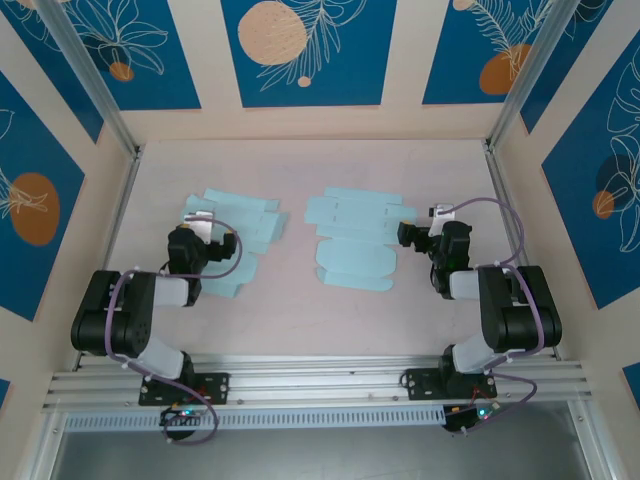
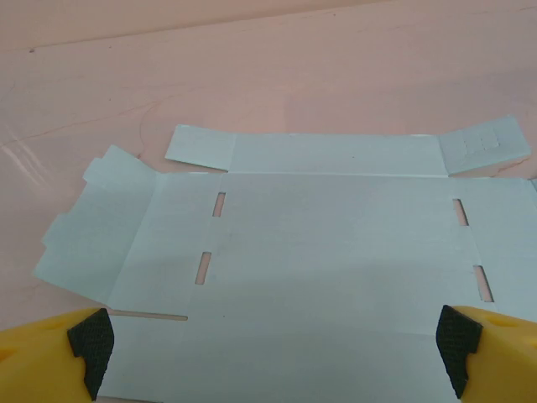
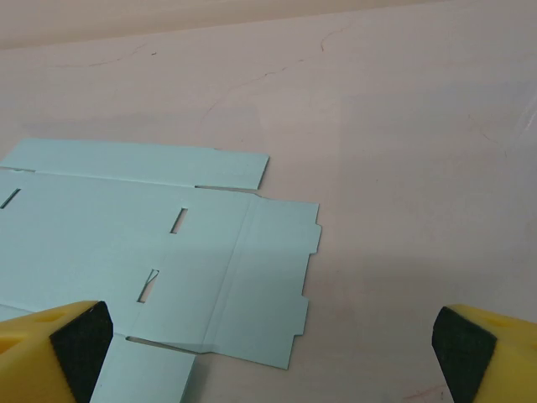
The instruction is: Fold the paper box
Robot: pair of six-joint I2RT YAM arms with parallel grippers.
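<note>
Two flat, unfolded pale-blue paper box blanks lie on the table. The left blank (image 1: 240,232) sits under my left gripper (image 1: 203,238), and in the left wrist view this blank (image 2: 336,252) spreads flat with slots and side flaps. My left gripper (image 2: 273,348) hangs open above it, its black pads (image 2: 91,340) wide apart and touching nothing. The right blank (image 1: 352,240) lies just left of my right gripper (image 1: 412,235). In the right wrist view its tabbed end flap (image 3: 268,277) lies between the spread fingers of my open right gripper (image 3: 273,353), which holds nothing.
Pale walls with blue leaf-pattern panels (image 1: 300,50) enclose the pinkish table (image 1: 330,170). Aluminium posts (image 1: 90,80) stand at the back corners and a rail (image 1: 320,380) runs along the near edge by the arm bases. Bare table lies behind the blanks.
</note>
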